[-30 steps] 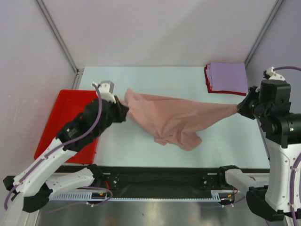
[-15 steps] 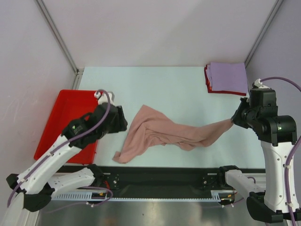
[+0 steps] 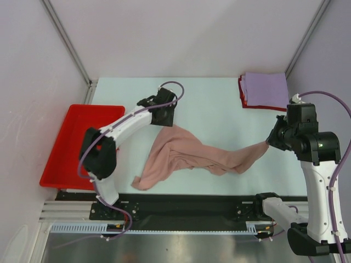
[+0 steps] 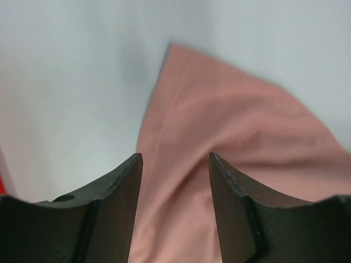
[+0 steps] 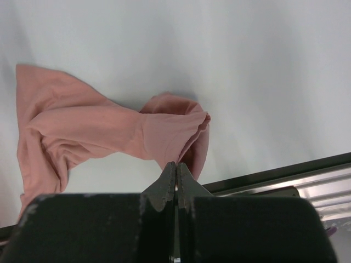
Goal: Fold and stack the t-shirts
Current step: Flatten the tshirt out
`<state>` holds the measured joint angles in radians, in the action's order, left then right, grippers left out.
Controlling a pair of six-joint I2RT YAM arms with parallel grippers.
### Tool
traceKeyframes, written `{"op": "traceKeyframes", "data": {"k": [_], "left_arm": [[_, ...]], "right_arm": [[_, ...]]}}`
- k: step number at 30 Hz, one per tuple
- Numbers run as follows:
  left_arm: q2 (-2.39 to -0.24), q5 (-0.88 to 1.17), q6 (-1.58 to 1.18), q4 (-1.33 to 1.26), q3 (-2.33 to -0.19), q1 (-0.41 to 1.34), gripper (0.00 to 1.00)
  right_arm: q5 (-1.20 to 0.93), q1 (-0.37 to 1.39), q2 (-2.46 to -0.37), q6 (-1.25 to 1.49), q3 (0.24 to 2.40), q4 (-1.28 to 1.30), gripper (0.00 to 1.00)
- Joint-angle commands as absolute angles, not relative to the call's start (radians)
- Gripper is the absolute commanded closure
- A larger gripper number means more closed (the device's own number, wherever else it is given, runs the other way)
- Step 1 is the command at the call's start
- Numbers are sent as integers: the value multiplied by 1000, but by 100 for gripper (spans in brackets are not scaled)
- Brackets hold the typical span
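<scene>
Now, the left hand [image 3: 165, 119] hangs over the far corner of the pink shirt [image 3: 186, 153], its two fingers [image 4: 123, 186] spread wide with nothing between them. In the wrist view the cloth sits right below that gap and runs on ahead of the hand and off to one side, and the shirt's straight edge passes just beside one fingertip. That is the relation to watch: the pointed corner lies a touch beyond the fingertips, with bare desk [image 3: 219, 104] next to it.

Over on the other side, the right hand [image 3: 270, 141] is clamped tight on a bunched end of the same shirt, and the cloth trails away from its closed tips. From that pinch the shirt stretches in a long, crumpled band across the desk toward the left arm, then fans out into two loose corners. One sits under the left hand; the other is nearer the arm bases and well away from both hands.

So the left hand is the nearer one for the free far corner, and I'd judge a short drop and a close would take it.

Beyond the right hand, the lavender shirt [image 3: 266, 89] lies folded on the red shirt [image 3: 242, 94].
</scene>
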<state>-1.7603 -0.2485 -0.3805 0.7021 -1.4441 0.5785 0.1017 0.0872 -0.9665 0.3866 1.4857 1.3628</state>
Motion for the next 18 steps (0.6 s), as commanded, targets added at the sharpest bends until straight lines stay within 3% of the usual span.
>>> {"op": "traceKeyframes", "data": {"k": [1,9,18], "left_arm": [[-1891,-232,-273,603,-1608,537,43],[-2216,-287,-362,821,-1983,528,44],[-2313,-333,-489,907,-2068,531,48]], "right_arm": [[83,84,-976,413,1512,1333,100],[101,83,-969,431,1496,1325,100],[110,84,-974,422,1493,1315,100]]}}
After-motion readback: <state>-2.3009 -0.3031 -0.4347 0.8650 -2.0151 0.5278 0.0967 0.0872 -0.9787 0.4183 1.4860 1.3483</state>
